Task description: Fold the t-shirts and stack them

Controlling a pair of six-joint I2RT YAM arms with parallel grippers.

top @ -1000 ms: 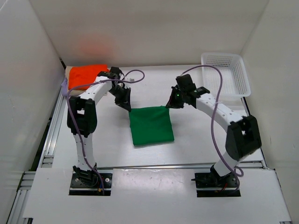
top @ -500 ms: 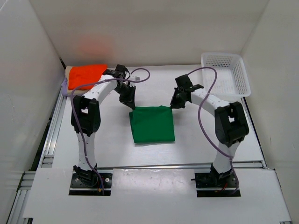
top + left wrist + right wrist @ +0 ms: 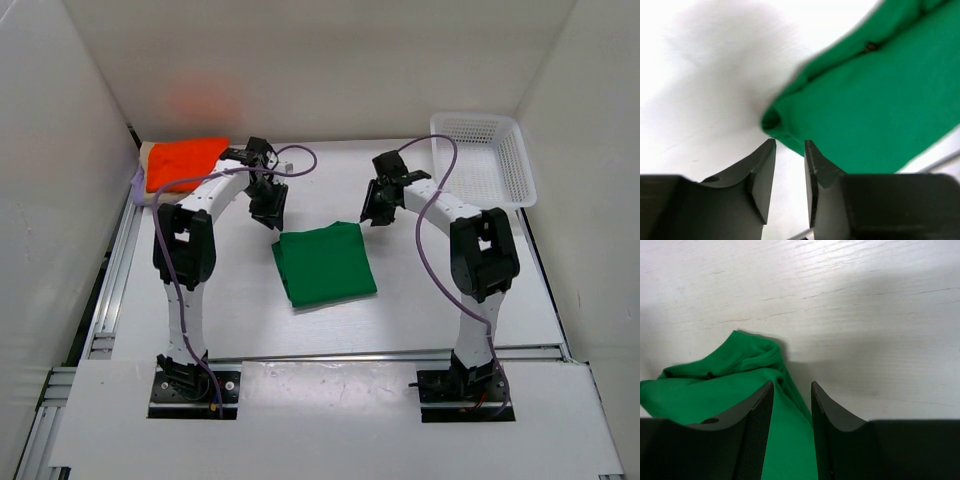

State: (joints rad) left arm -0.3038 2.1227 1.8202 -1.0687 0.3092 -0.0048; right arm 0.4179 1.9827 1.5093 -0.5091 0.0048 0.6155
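Note:
The green t-shirt lies folded into a rough square on the table's middle. My left gripper hovers just off its far left corner, and the left wrist view shows it open, with the cloth beyond the fingertips. My right gripper is at the far right corner, open, with the green cloth lying loose under and between the fingers. The orange-red t-shirt sits folded at the far left on a pile. A beige sliver and a lavender edge peek out beneath it.
A white mesh basket stands at the far right corner. White walls close in the table on three sides. Purple cables loop above both arms. A metal rail runs along the table's left edge.
Both grippers have opened and let go of the green t-shirt's far corners. They drew slightly away to the far side, and the shirt settled flat, turned a little.

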